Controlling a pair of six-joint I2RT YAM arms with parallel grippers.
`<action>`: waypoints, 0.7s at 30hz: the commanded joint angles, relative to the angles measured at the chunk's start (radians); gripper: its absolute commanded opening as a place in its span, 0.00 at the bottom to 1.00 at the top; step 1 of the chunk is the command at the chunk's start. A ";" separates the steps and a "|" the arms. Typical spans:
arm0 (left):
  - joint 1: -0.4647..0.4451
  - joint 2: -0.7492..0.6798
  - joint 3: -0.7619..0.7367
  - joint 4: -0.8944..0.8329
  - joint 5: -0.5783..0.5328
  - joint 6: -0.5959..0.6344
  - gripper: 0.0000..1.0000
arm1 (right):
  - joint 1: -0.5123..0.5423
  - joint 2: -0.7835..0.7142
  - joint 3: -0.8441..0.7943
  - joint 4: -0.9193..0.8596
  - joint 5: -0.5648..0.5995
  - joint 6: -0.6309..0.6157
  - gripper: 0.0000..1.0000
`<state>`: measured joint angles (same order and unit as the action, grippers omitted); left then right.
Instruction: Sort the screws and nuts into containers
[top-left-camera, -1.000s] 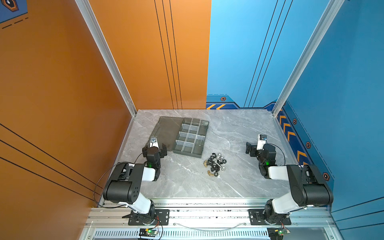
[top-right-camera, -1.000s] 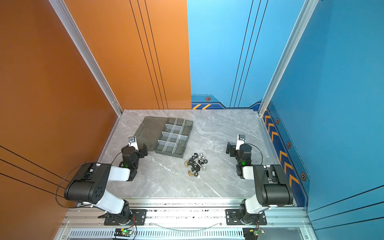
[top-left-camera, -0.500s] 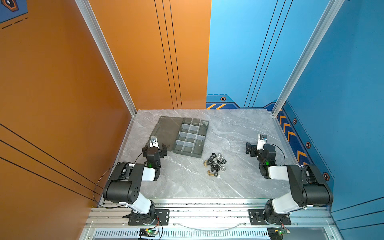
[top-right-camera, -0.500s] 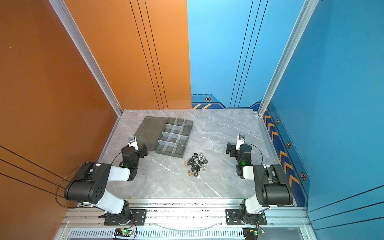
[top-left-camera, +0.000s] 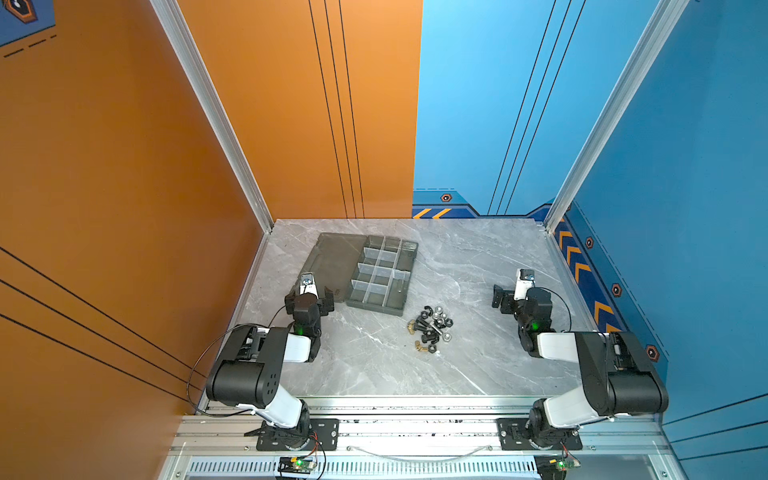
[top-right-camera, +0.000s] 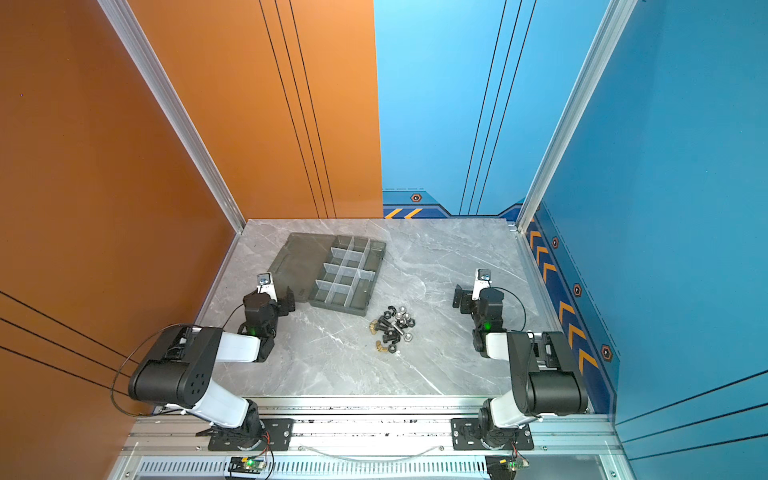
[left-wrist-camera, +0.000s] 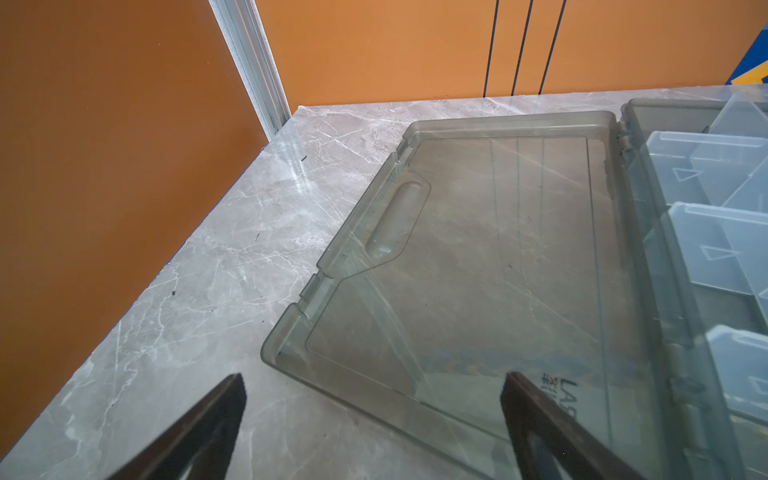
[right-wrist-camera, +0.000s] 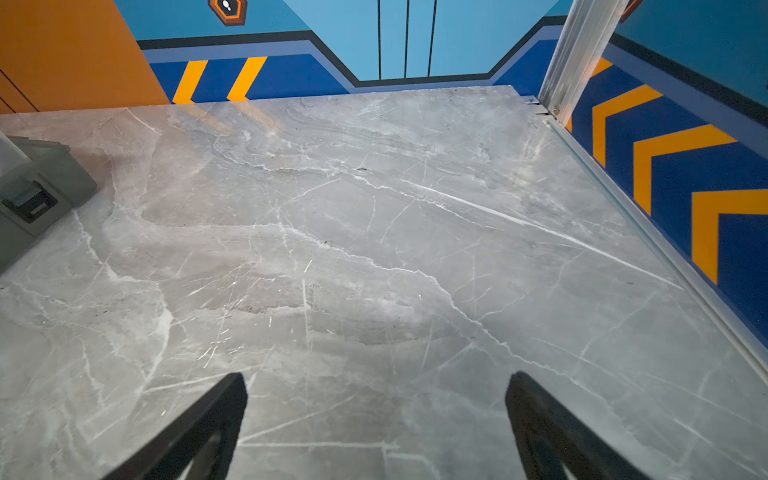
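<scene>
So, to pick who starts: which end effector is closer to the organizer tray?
The left end effector, hanging at the open lid of the organizer tray; the right end effector stands far off.

Both top views look steeply down from high on the whole counter (top-left-camera: 374, 365); wrist views skim it closely toward the far walls (right-wrist-camera: 407, 41), sharing the organizer tray (right-wrist-camera: 45, 178).

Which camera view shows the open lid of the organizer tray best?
The left wrist view: the lid fills the picture, with its handle recess clear. In both top views it is small and far. The right wrist view shows only a corner of the tray, not the lid.
</scene>
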<state>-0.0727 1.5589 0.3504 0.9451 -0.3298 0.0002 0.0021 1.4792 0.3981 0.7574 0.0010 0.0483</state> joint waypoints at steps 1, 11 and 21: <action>-0.011 -0.058 0.052 -0.106 0.001 0.010 0.98 | 0.015 -0.092 0.110 -0.252 0.015 0.006 1.00; -0.153 -0.260 0.285 -0.698 -0.034 0.003 0.97 | 0.141 -0.140 0.388 -0.776 -0.194 0.116 1.00; -0.368 -0.405 0.296 -0.992 -0.031 -0.210 0.98 | 0.426 0.016 0.589 -1.152 -0.391 0.223 1.00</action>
<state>-0.3958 1.2068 0.6510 0.0921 -0.3450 -0.1127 0.3756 1.4601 0.9627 -0.2092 -0.2886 0.1986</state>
